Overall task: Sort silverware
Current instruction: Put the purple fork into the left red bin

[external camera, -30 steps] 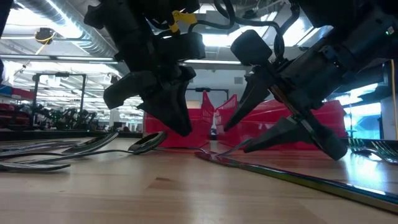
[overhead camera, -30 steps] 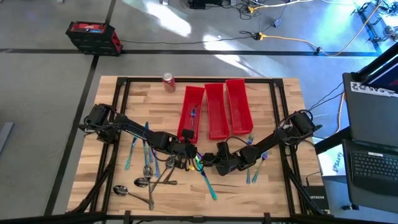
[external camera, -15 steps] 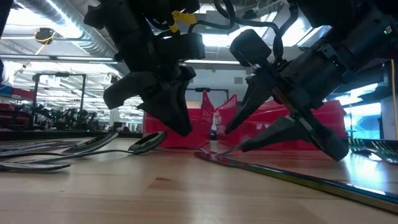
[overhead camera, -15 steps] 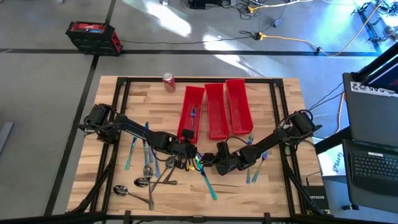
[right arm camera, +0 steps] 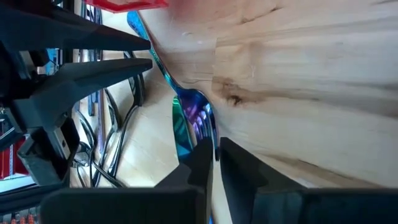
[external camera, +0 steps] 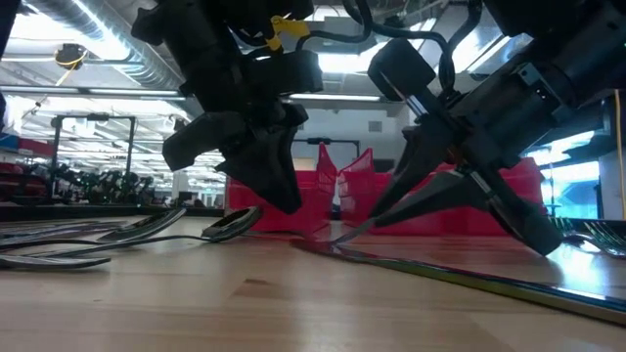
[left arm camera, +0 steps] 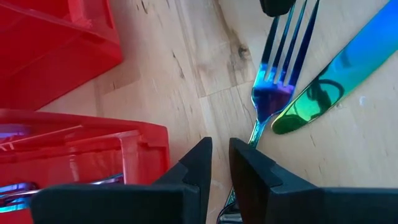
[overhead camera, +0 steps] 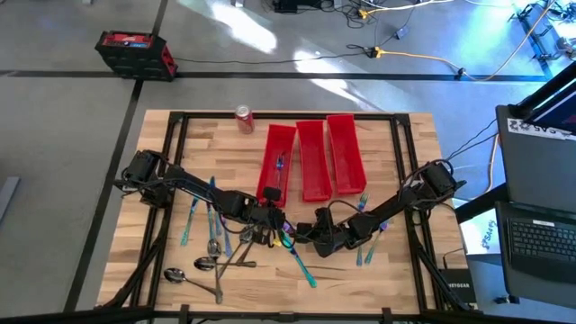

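Observation:
An iridescent teal-purple fork (overhead camera: 286, 236) lies between my two grippers at the table's middle near side. My left gripper (overhead camera: 276, 229) reaches it from the left and is slightly open above its handle. My right gripper (overhead camera: 298, 237) comes from the right and is shut on its tined end. In the left wrist view the fork (left arm camera: 273, 93) lies next to a blue-green knife (left arm camera: 336, 81). That knife (overhead camera: 303, 267) lies flat on the wood toward the near edge. My left gripper has its two fingers above the fork's handle (right arm camera: 154, 56), and they slant down from the table's left. In its own wrist view a finger (left arm camera: 245, 165) hides part of the handle. My right gripper pinches the fork's tined end (right arm camera: 200, 121) between its two fingers, slanting down from the table's right. Its fingertips (external camera: 342, 235) meet just above the tabletop. I cannot tell whether the fork is lifted.
Three long red bins (overhead camera: 311, 157) stand side by side at the far middle, and the left one holds some silverware. A red can (overhead camera: 244, 118) stands at the far edge. Spoons and other pieces (overhead camera: 209, 261) lie near left. More forks (overhead camera: 363, 252) lie near right.
My right gripper has shut: its two fingers stood apart over the fork's tined end and have now closed together on it. The arm itself has stayed in place.

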Tool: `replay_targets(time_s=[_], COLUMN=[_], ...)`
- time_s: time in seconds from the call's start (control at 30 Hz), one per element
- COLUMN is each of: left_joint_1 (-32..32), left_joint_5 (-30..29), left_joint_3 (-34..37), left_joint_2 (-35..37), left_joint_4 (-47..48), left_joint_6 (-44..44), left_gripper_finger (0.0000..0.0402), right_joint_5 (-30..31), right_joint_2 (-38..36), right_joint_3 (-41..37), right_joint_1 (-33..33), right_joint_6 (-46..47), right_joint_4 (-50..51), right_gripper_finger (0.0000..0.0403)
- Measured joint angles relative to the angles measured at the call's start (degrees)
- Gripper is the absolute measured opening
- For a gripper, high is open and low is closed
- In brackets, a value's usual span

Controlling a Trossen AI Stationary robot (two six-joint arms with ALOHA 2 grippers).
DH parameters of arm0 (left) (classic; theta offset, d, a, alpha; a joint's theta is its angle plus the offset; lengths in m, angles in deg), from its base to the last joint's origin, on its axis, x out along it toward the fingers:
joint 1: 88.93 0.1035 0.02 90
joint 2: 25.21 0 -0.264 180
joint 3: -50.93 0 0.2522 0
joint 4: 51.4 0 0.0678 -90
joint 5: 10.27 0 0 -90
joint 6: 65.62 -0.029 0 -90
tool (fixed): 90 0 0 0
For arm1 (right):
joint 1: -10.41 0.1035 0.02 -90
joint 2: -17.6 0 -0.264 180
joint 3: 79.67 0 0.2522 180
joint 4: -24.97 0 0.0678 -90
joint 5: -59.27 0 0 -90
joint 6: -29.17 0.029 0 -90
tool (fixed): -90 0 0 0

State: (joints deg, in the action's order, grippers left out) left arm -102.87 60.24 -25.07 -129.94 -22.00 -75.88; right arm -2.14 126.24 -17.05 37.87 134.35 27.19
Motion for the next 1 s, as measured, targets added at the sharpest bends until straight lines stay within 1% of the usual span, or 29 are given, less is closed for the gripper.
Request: replay_targets(time_s=[0.07, 0.13, 0.37, 0.5, 0.6, 0.73, 0.9, 1.0], left_joint_1=[0.0, 0.0, 0.0, 0.0, 0.0, 0.0, 0.0, 0.0], left_joint_5=[0.0, 0.0, 0.0, 0.0, 0.0, 0.0, 0.0, 0.0], left_joint_3=[0.0, 0.0, 0.0, 0.0, 0.0, 0.0, 0.0, 0.0], left_joint_2=[0.0, 0.0, 0.0, 0.0, 0.0, 0.0, 0.0, 0.1], left_joint_4=[0.0, 0.0, 0.0, 0.1, 0.0, 0.1, 0.4, 0.5], left_joint_6=[0.0, 0.0, 0.1, -0.7, -0.7, -1.8, -2.3, -2.3], left_gripper_finger=[0.0043, 0.0043, 0.0043, 0.0043, 0.0043, 0.0043, 0.0043, 0.0043], right_joint_5=[-0.1, 0.4, 1.9, 4.4, 5.9, 9.5, 9.3, 8.4], right_joint_2=[0.0, 0.0, 0.0, 0.1, 0.1, 0.7, 5.9, 7.0], right_joint_3=[0.0, 0.0, 0.0, -0.1, -0.1, 0.4, 6.7, 8.1], right_joint_1=[0.0, 0.0, 0.1, 1.1, 2.1, 3.5, 3.5, 2.9], right_joint_6=[0.0, 0.2, 1.3, 4.4, 8.1, 11.9, 12.5, 11.9], right_joint_4=[0.1, 0.3, 0.1, -0.9, -1.0, -0.8, -1.1, -0.4], right_gripper_finger=[0.0020, 0.0035, 0.0129, 0.0160, 0.0167, 0.0166, 0.0165, 0.0165])
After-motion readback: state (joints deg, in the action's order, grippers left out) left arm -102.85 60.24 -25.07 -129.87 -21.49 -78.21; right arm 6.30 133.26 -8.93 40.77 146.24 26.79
